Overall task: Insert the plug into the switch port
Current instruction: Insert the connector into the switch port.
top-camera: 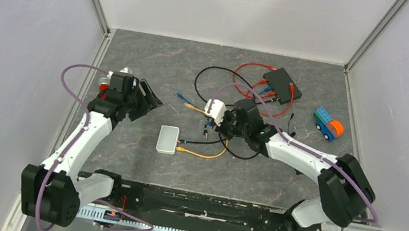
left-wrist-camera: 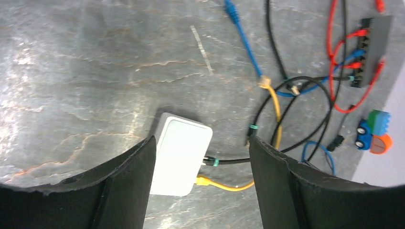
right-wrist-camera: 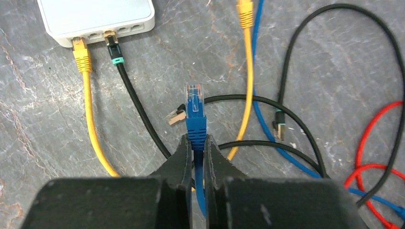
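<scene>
Where the right fingers (right-wrist-camera: 185, 150) press together, they pinch the blue plug (right-wrist-camera: 195, 112) by its boot, clear tip forward, with its blue cable trailing back between them.
Plug: clear of the switch (right-wrist-camera: 95, 19), pointing toward the port side, not in any port.
Switch: white box lying flat on the grey desk (top-camera: 155, 57), its port row facing the plug. Ports hold a yellow plug (right-wrist-camera: 79, 47) and a black plug (right-wrist-camera: 113, 45) with a teal band, with an open port between them, toward the row's left end. The ports to their right stand open.
Left fingers (left-wrist-camera: 270, 162): spread wide, holding nothing. The switch shows between them in the wrist view.
Black box (top-camera: 282, 84): far right of the desk, with red and blue cables plugged in.
Toy car (top-camera: 328, 124): blue, green and orange, near the black box.
Lettering on either box: too small to tell.
</scene>
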Robot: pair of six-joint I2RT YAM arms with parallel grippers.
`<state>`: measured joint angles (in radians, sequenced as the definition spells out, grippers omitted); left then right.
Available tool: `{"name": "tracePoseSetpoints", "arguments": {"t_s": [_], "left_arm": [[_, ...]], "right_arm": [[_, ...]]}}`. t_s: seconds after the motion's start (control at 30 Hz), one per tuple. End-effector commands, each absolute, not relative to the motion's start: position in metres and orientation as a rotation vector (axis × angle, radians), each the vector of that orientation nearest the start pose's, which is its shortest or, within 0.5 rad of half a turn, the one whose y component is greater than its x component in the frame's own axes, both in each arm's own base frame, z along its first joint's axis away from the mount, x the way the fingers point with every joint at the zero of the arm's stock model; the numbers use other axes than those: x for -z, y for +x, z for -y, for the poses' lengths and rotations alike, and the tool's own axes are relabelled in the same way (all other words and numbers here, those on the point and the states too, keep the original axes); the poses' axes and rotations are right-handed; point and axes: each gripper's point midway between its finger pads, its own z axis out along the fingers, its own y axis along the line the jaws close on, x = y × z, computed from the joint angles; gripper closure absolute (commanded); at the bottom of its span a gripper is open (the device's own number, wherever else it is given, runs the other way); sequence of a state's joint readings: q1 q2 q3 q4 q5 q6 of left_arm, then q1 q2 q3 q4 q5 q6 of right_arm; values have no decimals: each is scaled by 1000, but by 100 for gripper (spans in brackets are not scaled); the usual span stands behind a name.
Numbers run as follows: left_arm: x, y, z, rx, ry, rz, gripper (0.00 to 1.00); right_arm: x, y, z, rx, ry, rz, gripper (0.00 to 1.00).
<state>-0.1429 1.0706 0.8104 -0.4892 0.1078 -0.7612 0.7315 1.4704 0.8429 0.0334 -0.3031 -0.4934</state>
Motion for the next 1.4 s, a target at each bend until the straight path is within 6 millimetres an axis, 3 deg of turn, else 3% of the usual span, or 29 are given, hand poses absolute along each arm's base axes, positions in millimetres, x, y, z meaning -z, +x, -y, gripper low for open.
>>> {"name": "tracePoseSetpoints", "arguments": {"t_s": [0.0, 0.17, 0.37, 0.67, 1.37], "left_arm": [[-109, 275, 73, 469, -683, -2444, 24], [-69, 265, 69, 533, -837, -2532, 29], [-52, 261, 73, 568, -739, -2636, 32], [-42, 262, 95, 747, -669, -2694, 41], [-28, 263, 111, 901, -682, -2739, 52]], "right_arm": [[-108, 291, -317, -409, -1399, -1730, 100], [-88, 288, -346, -394, -1466, -1750, 100], [-62, 281, -373, -392, -1566, -1751, 100], [-37, 274, -393, -377, -1663, -1757, 100], [-28, 274, -408, -357, -1740, -1743, 100]]}}
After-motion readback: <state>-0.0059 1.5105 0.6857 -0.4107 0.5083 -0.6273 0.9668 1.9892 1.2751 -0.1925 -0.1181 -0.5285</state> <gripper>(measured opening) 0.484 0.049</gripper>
